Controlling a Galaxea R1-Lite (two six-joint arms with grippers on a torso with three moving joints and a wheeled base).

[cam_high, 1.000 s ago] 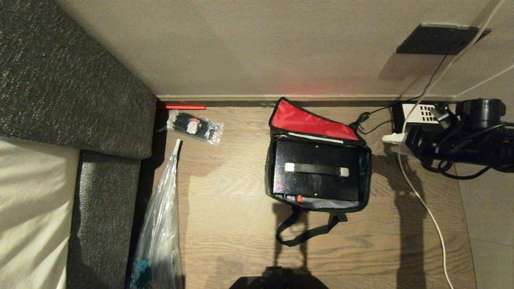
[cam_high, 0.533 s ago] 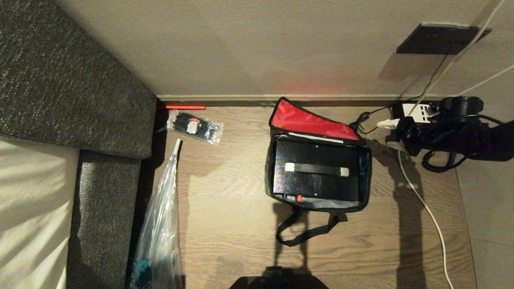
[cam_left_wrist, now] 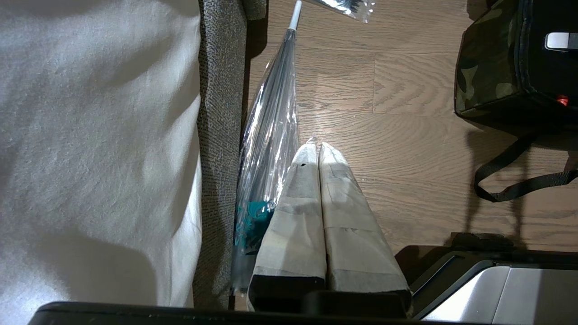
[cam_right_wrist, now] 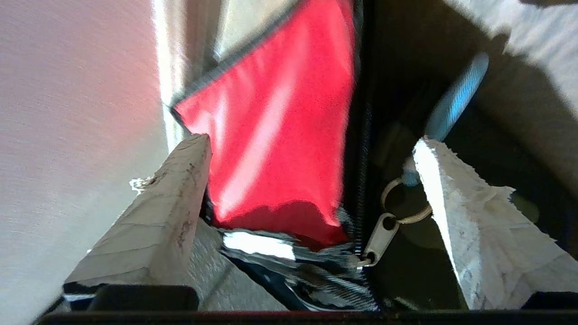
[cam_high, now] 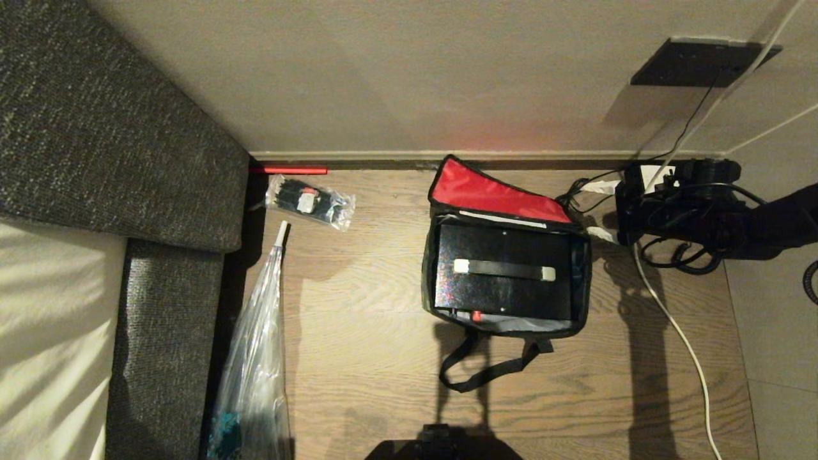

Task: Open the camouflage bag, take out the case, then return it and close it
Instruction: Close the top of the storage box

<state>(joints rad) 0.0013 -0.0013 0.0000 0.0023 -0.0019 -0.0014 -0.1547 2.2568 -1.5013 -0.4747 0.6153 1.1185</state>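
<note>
Counting one camouflage bag (cam_high: 427, 281), standing on the wooden floor (cam_high: 358, 287) close to the far wall, lid lying back and showing its red lining (cam_high: 492, 191). Counting one case (cam_high: 505, 294) too, lying flat inside the bag and filling nearly all of its opening, with two pale clasp ends and one red dot at its near edge. Trailing one black strap loop (cam_high: 486, 374) from the bag's near side.

Lying elsewhere on the floor: one small clear packet (cam_high: 310, 201) of black items far left, one long folded clear plastic umbrella (cam_high: 255, 358) alongside the grey sofa (cam_high: 115, 128), and one white cable (cam_high: 677, 332) running down the right.

Hovering just to the right of the bag's far right corner: the right tool (cam_high: 629, 214), near it but not touching in the head view. Standing wide apart in the right wrist view, the right tool (cam_right_wrist: 311, 142) fingers are gripping nothing, with the red lining lying between them and one metal zip pull (cam_right_wrist: 381, 237) on its ring (cam_right_wrist: 404, 201) hanging close to one finger. Resting well to the left of the bag and nearer the robot, over bare floor beside the plastic umbrella: the left tool (cam_left_wrist: 318, 149), fingers pressed together and holding nothing.

Comparing with a second ago: reaching further left now, the right arm, with its tool sitting much closer to the bag's corner. Staying exactly as before: the bag, the case within it, and the open lid.
</note>
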